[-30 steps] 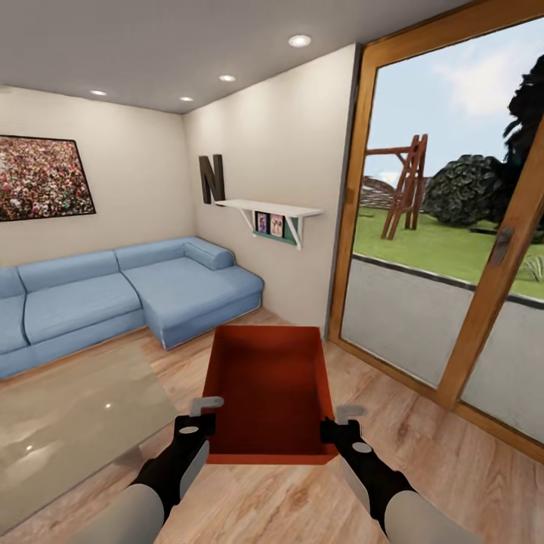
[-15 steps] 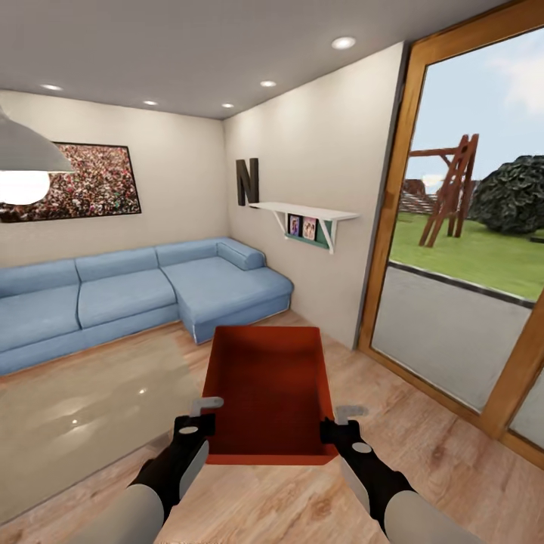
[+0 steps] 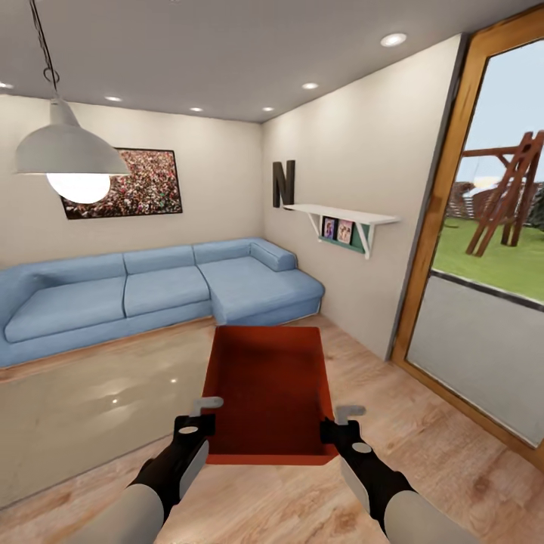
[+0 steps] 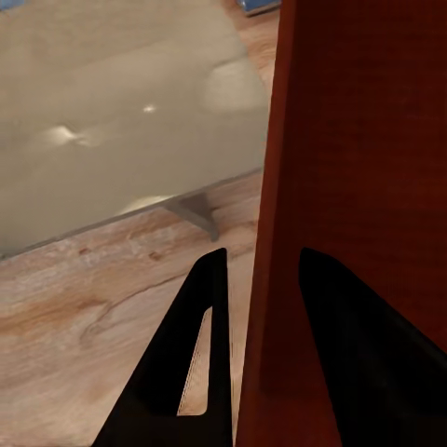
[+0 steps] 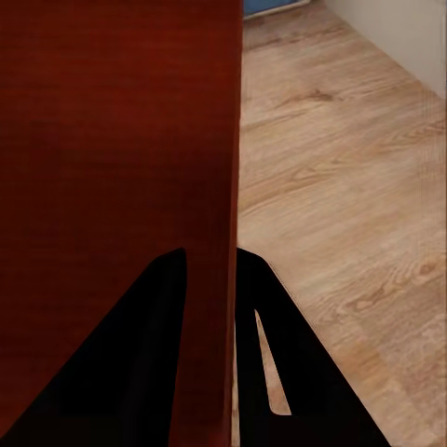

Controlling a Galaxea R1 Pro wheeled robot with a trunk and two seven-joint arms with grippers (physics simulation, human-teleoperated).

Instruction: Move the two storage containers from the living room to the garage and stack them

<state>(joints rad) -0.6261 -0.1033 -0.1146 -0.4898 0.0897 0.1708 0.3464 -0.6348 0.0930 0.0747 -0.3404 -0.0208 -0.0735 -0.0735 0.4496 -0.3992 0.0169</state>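
One red-orange storage container point(image 3: 268, 393) hangs level above the living room's wood-plank floor, held by both side walls. My left gripper point(image 3: 198, 423) is shut on its left wall point(image 4: 279, 186), which stands between the two dark fingers. On the opposite side, my right gripper point(image 3: 340, 427) is shut on the right wall point(image 5: 219, 140) the same way. The bin is lidless and its inside is bare. The other container and the garage are out of view.
A glass coffee table point(image 3: 83, 408) lies close at the left, with a blue corner sofa point(image 3: 151, 291) behind it. A pendant lamp point(image 3: 72, 159) hangs at the upper left. A wall shelf point(image 3: 344, 219) and wood-framed glass doors point(image 3: 483, 317) line the right side.
The camera has swung left, so the whole room has slid rightward in the view and the pendant lamp has come in. The container and both grippers keep the same hold.
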